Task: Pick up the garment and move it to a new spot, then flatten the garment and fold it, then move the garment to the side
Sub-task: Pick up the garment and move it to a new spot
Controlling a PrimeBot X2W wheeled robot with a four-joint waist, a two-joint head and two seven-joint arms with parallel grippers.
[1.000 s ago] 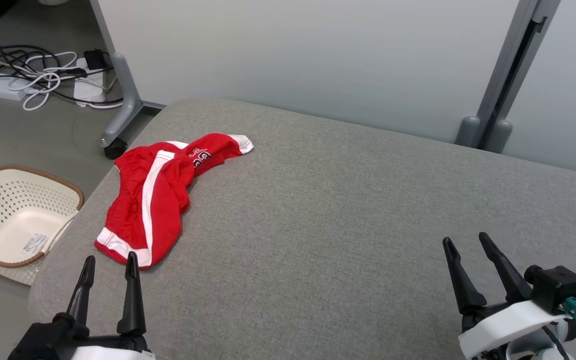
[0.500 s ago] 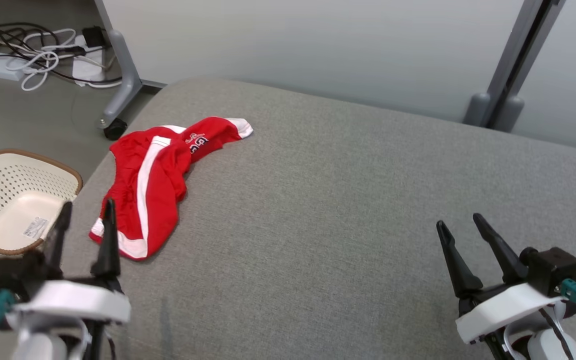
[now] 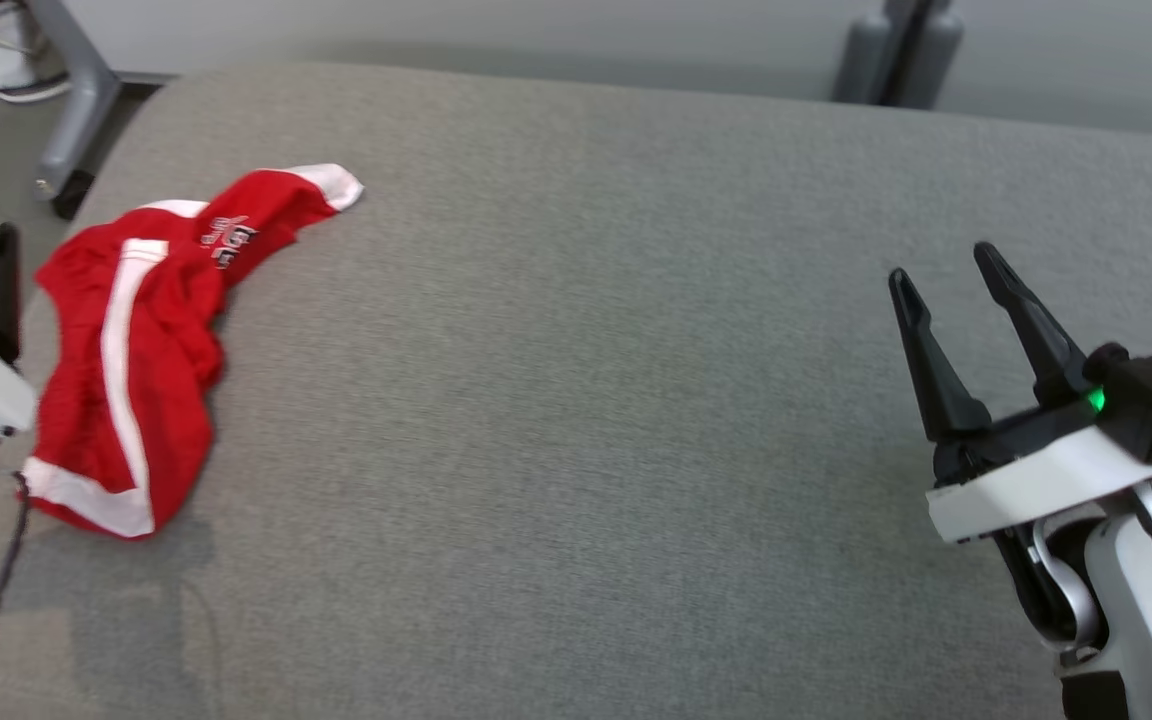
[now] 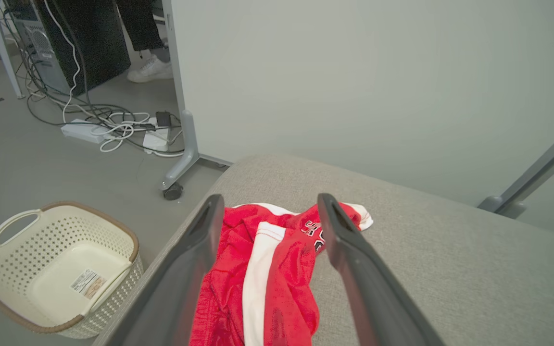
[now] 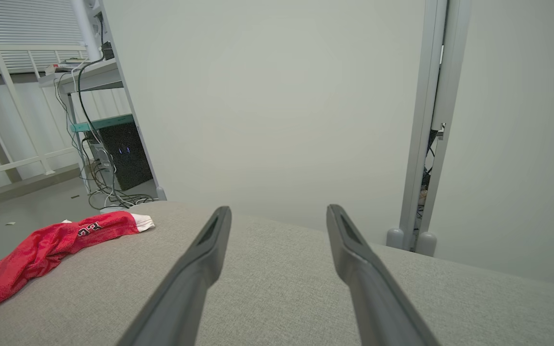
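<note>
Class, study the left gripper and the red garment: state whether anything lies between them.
Nothing visible does. In the left wrist view the open left gripper points straight at the red garment, crumpled on the grey cushion, with no other thing between.

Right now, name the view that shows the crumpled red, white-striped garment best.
Head view: the whole red garment with white stripes shows from above. The left wrist view crops its near end, and the left pincer's fingers cross it. The right wrist view catches it low, edge-on, cropped at the left.
</note>
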